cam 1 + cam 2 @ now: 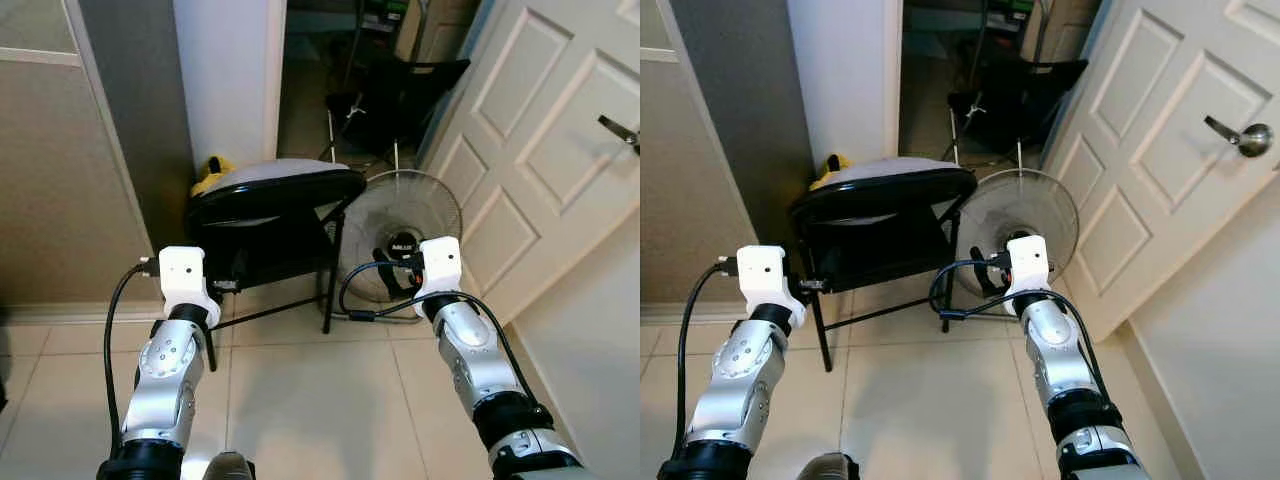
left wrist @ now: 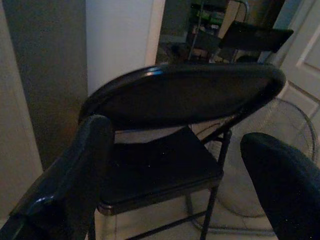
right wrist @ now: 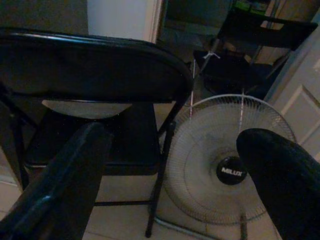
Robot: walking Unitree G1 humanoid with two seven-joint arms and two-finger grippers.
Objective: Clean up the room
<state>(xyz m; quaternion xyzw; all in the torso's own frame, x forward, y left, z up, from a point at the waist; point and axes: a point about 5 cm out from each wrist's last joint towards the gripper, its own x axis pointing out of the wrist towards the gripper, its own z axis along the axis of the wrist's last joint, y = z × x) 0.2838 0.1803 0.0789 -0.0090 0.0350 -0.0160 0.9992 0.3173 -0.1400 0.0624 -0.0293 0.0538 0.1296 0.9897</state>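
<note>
Chair (image 1: pixel 270 215) beside fan (image 3: pixel 220 160); door handle (image 1: pixel 1240 135) visible.

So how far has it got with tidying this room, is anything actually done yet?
Nothing looks put away yet. The black folding chair stands open beside the floor fan near the doorway, with something yellow behind it. Both the left gripper and the right gripper are raised toward the chair, fingers open and holding nothing. Probably the chair comes next; all the tidying is left.
</note>
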